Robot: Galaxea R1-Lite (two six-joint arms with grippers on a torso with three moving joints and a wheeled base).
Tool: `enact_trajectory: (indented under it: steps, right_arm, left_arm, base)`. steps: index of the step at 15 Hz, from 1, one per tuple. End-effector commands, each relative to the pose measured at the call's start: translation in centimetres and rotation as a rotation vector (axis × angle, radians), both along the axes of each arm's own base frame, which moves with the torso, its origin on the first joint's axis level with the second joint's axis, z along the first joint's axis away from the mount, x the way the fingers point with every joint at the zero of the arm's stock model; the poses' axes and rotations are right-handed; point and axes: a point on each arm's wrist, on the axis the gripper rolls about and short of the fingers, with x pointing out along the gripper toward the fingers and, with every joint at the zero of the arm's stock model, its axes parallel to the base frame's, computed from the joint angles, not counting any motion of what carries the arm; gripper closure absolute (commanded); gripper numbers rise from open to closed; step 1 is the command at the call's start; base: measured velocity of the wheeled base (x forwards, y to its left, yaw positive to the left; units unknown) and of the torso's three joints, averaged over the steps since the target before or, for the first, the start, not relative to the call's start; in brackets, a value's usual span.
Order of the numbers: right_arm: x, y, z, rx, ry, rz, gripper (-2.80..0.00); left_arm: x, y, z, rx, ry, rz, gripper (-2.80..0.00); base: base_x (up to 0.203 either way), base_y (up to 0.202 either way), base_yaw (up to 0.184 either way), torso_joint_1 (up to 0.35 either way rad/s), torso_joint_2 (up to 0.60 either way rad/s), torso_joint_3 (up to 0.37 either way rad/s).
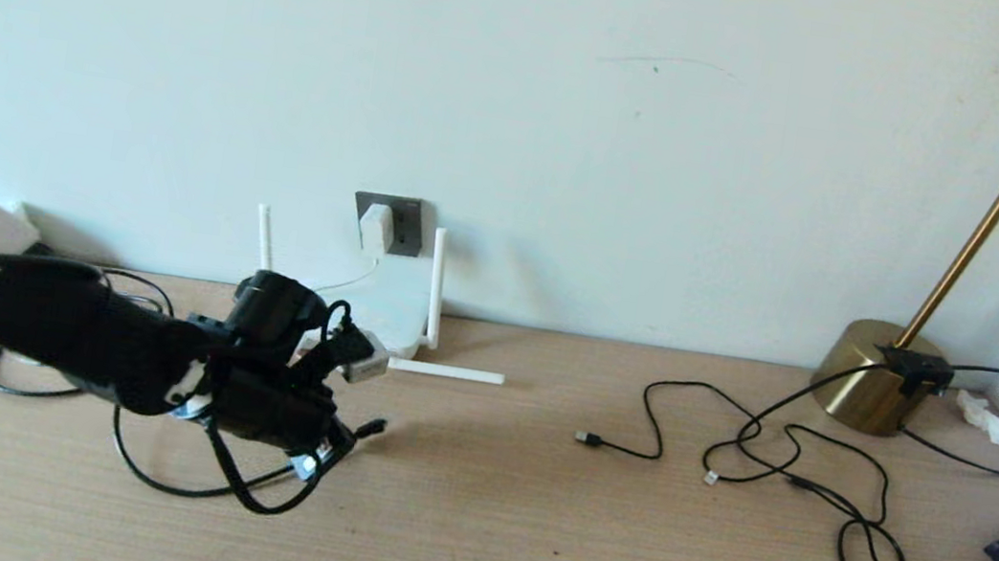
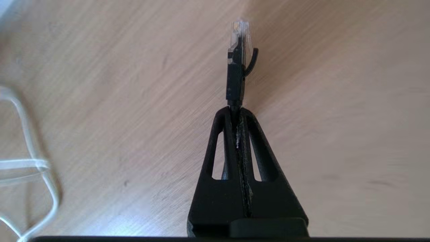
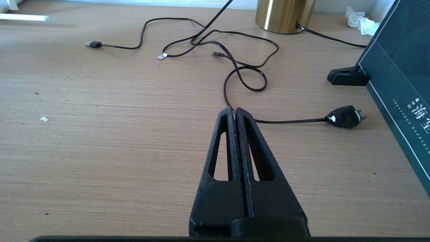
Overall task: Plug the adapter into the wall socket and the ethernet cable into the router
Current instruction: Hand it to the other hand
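Claw, left (image 2: 235, 111) pinching ethernet cable (image 2: 236, 72) | right claw (image 3: 235, 111) closed, empty | router (image 1: 389, 310) behind left arm | thin cords (image 1: 787, 444) well right

Showing pale tan with fine streaked grain across the table (image 1: 524, 535). Looking plain off-white on the wall (image 1: 583, 89), far side. Standing out dark grey on the wall socket (image 1: 406, 222), with the white adapter (image 1: 376, 228) against it. Appearing white on the router (image 1: 389, 310) and its antennas. Running black along the ethernet cable (image 2: 235, 80), ending in a clear tip (glassy). Gleaming brass-gold on the lamp base (image 1: 873, 373), far right. Trailing black in the thin cords (image 3: 235, 50). Showing dark teal with faint ring patterning and white lettering on the box (image 3: 399, 70).
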Motion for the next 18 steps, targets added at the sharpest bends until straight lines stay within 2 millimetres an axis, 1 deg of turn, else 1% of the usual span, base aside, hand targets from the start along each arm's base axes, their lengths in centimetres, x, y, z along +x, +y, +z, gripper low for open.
enact_trajectory:
  steps: [1,2,3,4,5,6,7,9,10,11,12,13,14,15,16,17,18]
  right_arm:
    - [0.0,0.0,0.0,0.0,0.002,0.0,0.0]
    - [0.0,0.0,0.0,0.0,0.002,0.0,0.0]
    - [0.0,0.0,0.0,0.0,0.001,0.0,0.0]
    - [0.0,0.0,0.0,-0.013,0.002,0.002,0.0]
    - [0.0,0.0,0.0,-0.015,0.001,0.004,0.0]
    - [0.0,0.0,0.0,0.0,0.002,0.002,0.0]
    - [0.0,0.0,0.0,-0.016,0.003,0.004,0.0]
    - [0.0,0.0,0.0,-0.047,0.004,0.002,0.0]
    - [0.0,0.0,0.1,-0.061,-0.003,0.002,0.0]
    - [-0.4,0.0,1.2,-0.061,-0.038,0.011,0.0]
    - [-0.8,0.1,2.9,-0.06,-0.076,0.03,0.0]
    - [-1.0,0.1,4.7,-0.054,-0.084,0.064,0.0]
    - [-0.6,0.2,6.4,-0.035,-0.046,0.109,0.0]
    - [0.4,0.4,8.1,0.0,0.02,0.178,0.0]
    - [1.6,0.6,9.4,0.051,0.087,0.29,0.0]
    - [2.7,1.0,10.4,0.111,0.157,0.439,0.0]
    - [4.0,1.3,11.0,0.174,0.234,0.572,0.0]
  left_arm:
    - [-2.0,-0.5,4.2,-0.068,-0.117,-0.056,0.0]
    - [-3.4,-1.5,6.6,-0.113,-0.179,-0.113,0.0]
    - [-5.0,-3.1,8.9,-0.155,-0.243,-0.189,0.0]
    - [-6.9,-5.2,11.6,-0.202,-0.32,-0.281,0.0]
    - [-8.4,-6.7,13.3,-0.221,-0.377,-0.334,0.0]
    - [-10.1,-8.3,14.5,-0.222,-0.423,-0.367,0.0]
    - [-11.7,-9.6,15.2,-0.219,-0.455,-0.389,0.0]
    - [-14.8,-12.1,15.9,-0.207,-0.498,-0.434,0.0]
    - [-16.0,-13.0,15.9,-0.194,-0.512,-0.441,0.0]
    - [-16.9,-13.6,15.7,-0.176,-0.522,-0.443,0.0]
    - [-17.7,-14.0,15.6,-0.168,-0.531,-0.448,0.0]
    - [-17.9,-14.3,15.8,-0.164,-0.552,-0.437,0.0]
    - [-18.3,-14.8,15.9,-0.16,-0.575,-0.444,0.0]
    - [-18.8,-15.3,16.0,-0.143,-0.613,-0.436,0.0]
    - [-19.3,-15.9,16.2,-0.144,-0.662,-0.414,0.0]
    - [-19.5,-16.7,16.1,-0.149,-0.7,-0.396,0.0]
    - [-19.9,-17.3,16.0,-0.152,-0.743,-0.382,0.0]
  base:
    - [0.0,0.0,0.0,0.0,0.0,0.0]
    - [0.0,0.0,0.0,0.0,0.0,0.0]
    - [0.0,0.0,0.0,0.0,0.0,0.0]
    - [0.0,0.0,0.0,0.0,0.0,0.0]
    - [0.0,0.0,0.0,0.0,0.0,0.0]
    - [0.0,0.0,0.0,0.0,0.0,0.0]
    - [0.0,0.0,0.0,0.0,0.0,0.0]
    - [0.0,0.0,0.0,0.0,0.0,0.0]
    - [0.0,0.0,0.0,0.0,0.0,0.0]
    - [0.0,0.0,0.0,0.0,0.0,0.0]
    - [0.0,0.0,0.0,0.0,0.0,0.0]
    - [0.0,0.0,0.0,0.0,0.0,0.0]
    - [0.0,0.0,0.0,0.0,0.0,0.0]
    - [0.0,0.0,0.0,0.0,0.0,0.0]
    - [0.0,0.0,0.0,0.0,0.0,0.0]
    - [0.0,0.0,0.0,0.0,0.0,0.0]
    - [0.0,0.0,0.0,0.0,0.0,0.0]
